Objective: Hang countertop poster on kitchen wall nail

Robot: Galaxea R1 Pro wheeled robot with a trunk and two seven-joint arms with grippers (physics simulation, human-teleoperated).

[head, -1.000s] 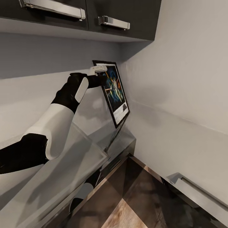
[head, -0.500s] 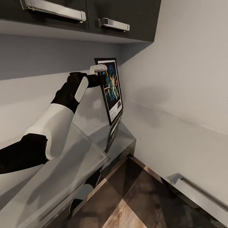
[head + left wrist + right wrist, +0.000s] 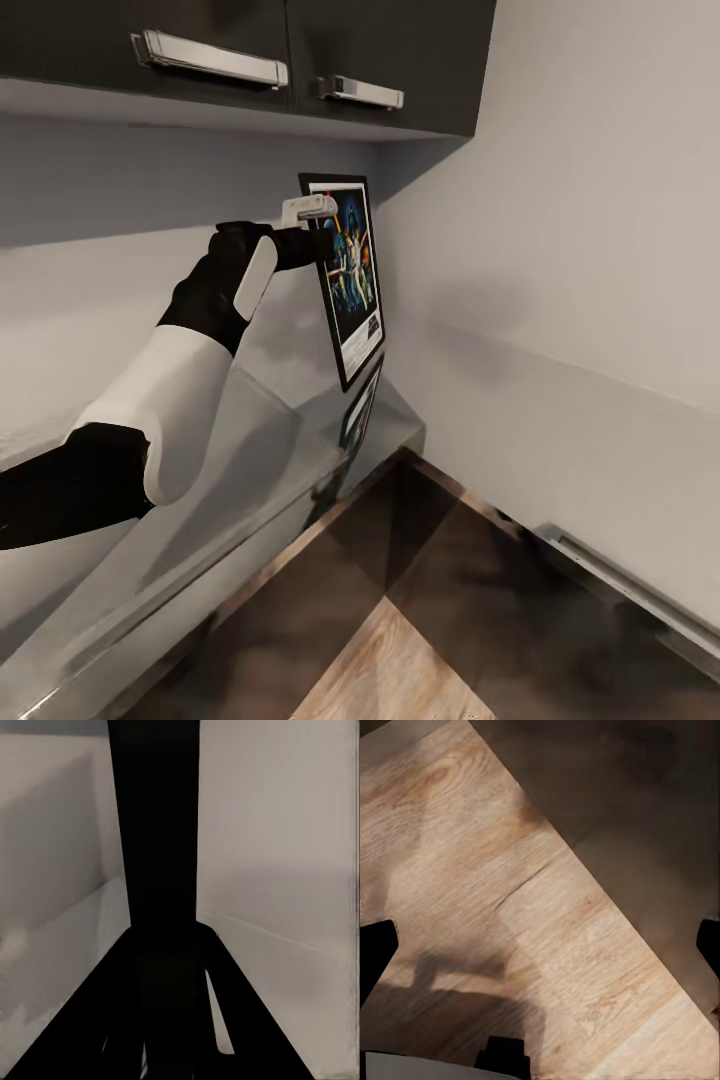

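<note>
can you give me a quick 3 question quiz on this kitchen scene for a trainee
1. Which hand grips the rectangular black-framed Star Wars poster?
2. True or false: the poster lies flat on the glossy grey metal-look countertop.
3. The dark upper cabinets are: A) above the poster, B) below it, C) behind the robot.

Key:
1. The left hand, near the poster's left edge.
2. False; it is held upright above the countertop, by the wall corner.
3. A.

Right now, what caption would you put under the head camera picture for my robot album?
Left gripper holds the Star Wars poster upright above the grey kitchen countertop, near the corner under dark cabinets.
</note>
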